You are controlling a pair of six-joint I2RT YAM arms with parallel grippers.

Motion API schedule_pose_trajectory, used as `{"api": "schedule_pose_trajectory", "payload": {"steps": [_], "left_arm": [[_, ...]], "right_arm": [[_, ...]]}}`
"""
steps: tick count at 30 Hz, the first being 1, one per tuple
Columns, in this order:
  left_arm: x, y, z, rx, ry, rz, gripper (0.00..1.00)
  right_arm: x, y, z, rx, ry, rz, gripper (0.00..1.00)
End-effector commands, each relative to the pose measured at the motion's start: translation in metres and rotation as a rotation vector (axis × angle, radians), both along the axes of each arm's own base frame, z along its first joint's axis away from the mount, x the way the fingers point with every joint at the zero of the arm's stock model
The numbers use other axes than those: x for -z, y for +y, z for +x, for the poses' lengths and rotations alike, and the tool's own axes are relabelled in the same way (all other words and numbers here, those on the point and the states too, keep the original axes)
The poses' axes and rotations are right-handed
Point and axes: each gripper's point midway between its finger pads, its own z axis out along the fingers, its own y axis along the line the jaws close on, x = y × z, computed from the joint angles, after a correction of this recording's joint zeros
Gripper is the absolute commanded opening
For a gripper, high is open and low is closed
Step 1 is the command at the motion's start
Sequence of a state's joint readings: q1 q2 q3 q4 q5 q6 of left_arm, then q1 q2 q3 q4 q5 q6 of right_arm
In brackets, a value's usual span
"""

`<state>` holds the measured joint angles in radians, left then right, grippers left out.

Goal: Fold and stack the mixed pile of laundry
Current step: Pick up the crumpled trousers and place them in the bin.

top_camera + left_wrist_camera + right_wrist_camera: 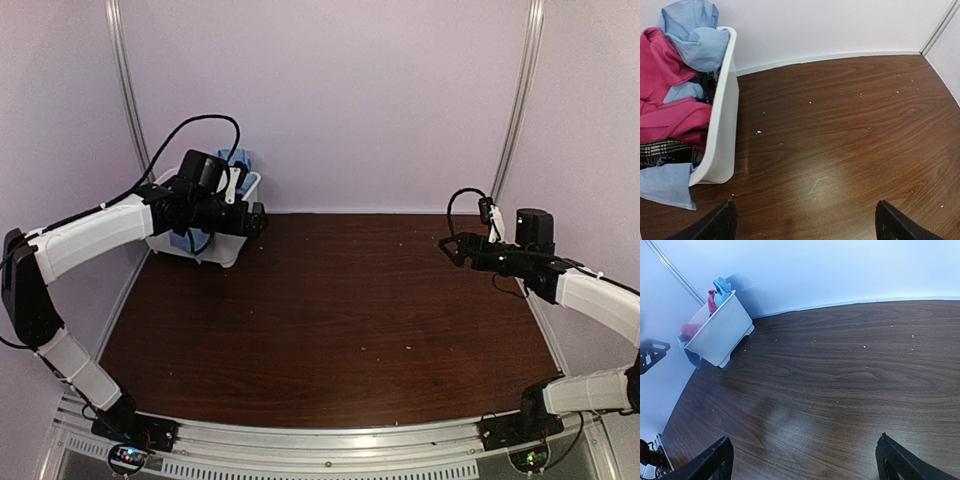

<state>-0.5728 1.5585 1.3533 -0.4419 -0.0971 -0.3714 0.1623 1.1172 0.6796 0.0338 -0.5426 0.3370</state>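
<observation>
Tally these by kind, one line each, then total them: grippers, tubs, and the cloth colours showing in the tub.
Grippers: 2, left gripper and right gripper, both open
Tubs: 1, white tub
Cloth colours: 3, pink-red cloth, light blue cloth, plaid cloth
Total: 6

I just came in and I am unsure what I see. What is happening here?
Nothing is handled yet. The laundry pile, a pink-red cloth, a light blue shirt and a plaid garment, lies in the white tub at the far left corner of the table. The left fingers hang open beside the tub, holding nothing. The right fingers are open too, over the table's right side.
</observation>
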Motion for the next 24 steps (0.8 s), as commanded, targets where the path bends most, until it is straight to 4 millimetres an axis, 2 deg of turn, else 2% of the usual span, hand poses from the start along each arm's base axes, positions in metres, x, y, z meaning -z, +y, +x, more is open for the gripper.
{"api": "schedule_pose_trajectory", "payload": {"steps": [1,3,5,7,10,14,18,24], "left_arm": [[-0.063,0.044,0.037,-0.135,-0.154,-0.094,0.98],[-0.080,0.057,0.054,-0.169,-0.193,-0.099,0.98],[-0.090,0.084,0.076,-0.253,-0.197,-0.074,0.98],[-0.094,0.113,0.098,-0.369,-0.195,-0.029,0.98],[-0.100,0.138,0.127,-0.445,-0.206,-0.032,0.98],[-0.089,0.167,0.165,-0.511,-0.203,-0.097,0.98],[-0.074,0.176,0.196,-0.520,-0.209,-0.099,0.98],[-0.036,0.184,0.236,-0.524,-0.177,-0.113,0.98]], "right_arm": [[-0.009,0.004,-0.002,-0.023,-0.027,0.001,1.00],[-0.011,0.004,-0.001,-0.024,-0.028,-0.004,1.00],[-0.013,0.004,0.000,-0.026,-0.030,-0.015,1.00],[-0.016,0.004,0.001,-0.028,-0.035,-0.023,1.00],[-0.018,0.004,0.000,-0.031,-0.033,-0.028,1.00],[-0.022,0.005,0.000,-0.031,-0.040,-0.014,1.00],[-0.016,0.006,-0.001,-0.034,-0.020,0.003,1.00],[-0.008,0.006,0.000,-0.031,0.000,-0.002,1.00]]}}
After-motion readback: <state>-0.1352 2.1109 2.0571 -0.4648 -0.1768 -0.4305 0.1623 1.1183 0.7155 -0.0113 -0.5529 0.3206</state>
